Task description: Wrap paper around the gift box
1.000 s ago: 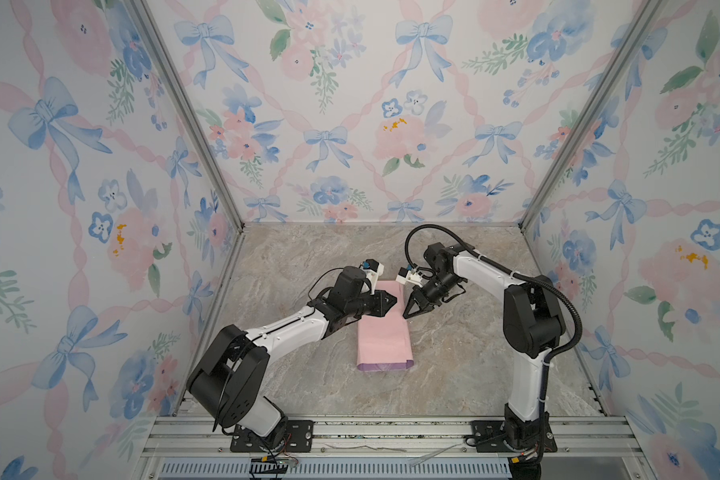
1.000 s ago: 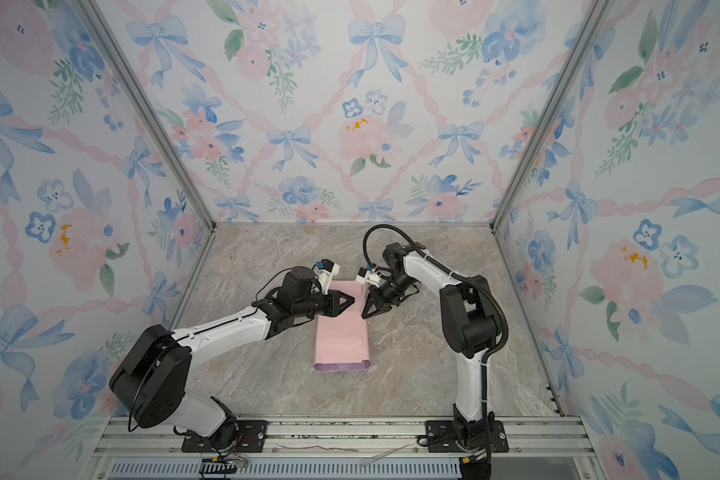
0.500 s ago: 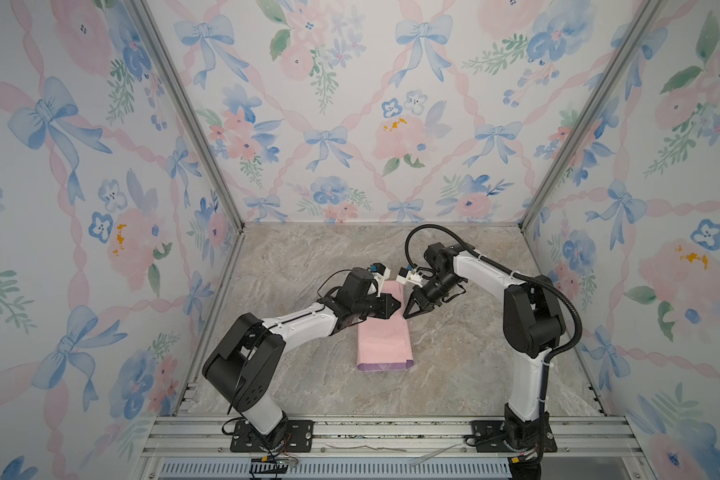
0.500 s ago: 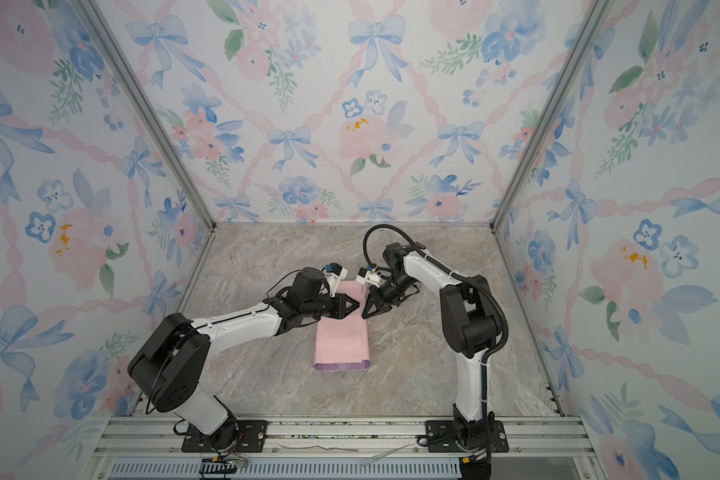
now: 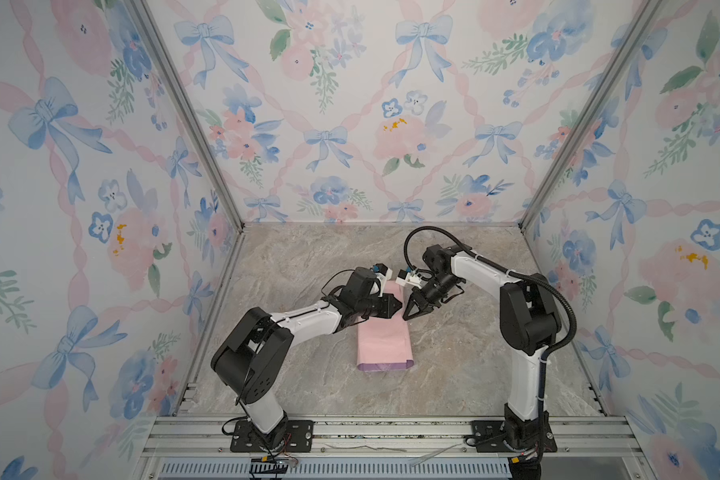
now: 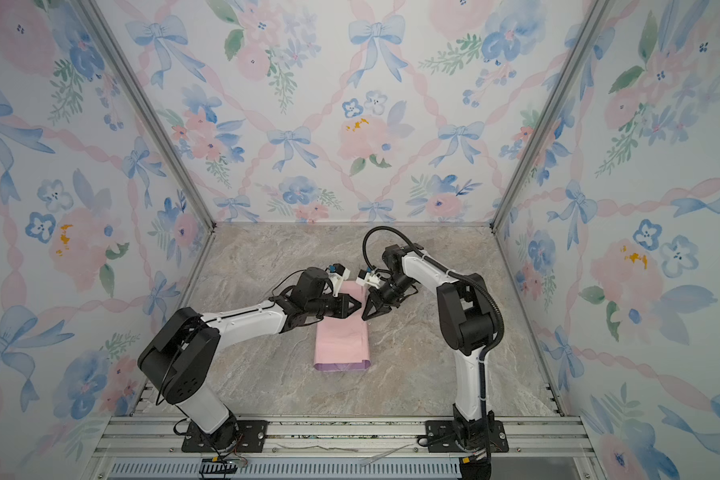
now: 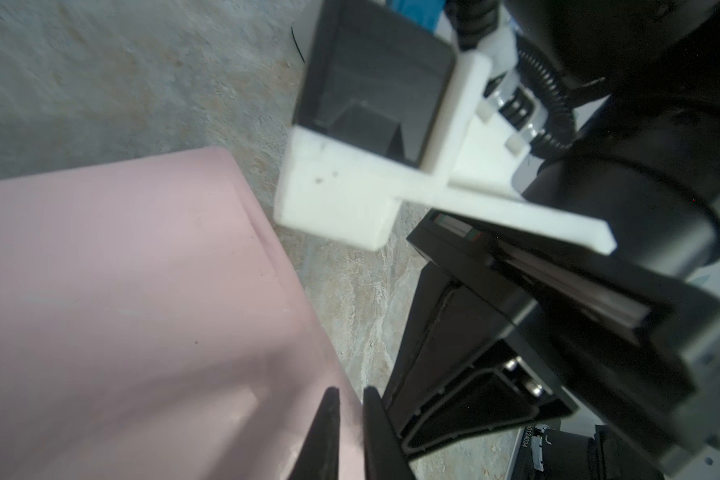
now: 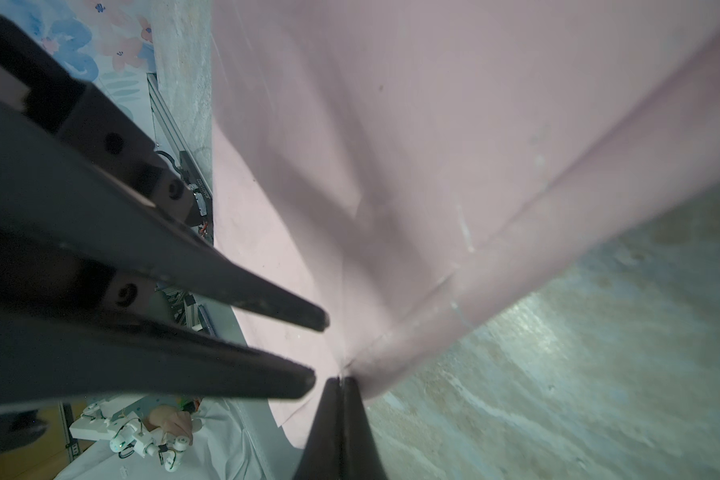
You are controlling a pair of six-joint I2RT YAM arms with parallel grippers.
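The left claw (image 5: 398, 309), jaws slightly parted, has advanced since a second ago and now stands just beside the right claw (image 5: 406, 317). That claw stays clenched, tips touching a folded corner of the paper (image 5: 385, 345), which lies beneath both claws. The gift box is hidden.

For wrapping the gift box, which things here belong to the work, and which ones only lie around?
Belong to the work:
- paper, folded, pink side out
- left gripper
- right gripper
- gift box: not visible

Only lying around or surroundings:
- thin pale strip on the front rail
- table
- flowered walls
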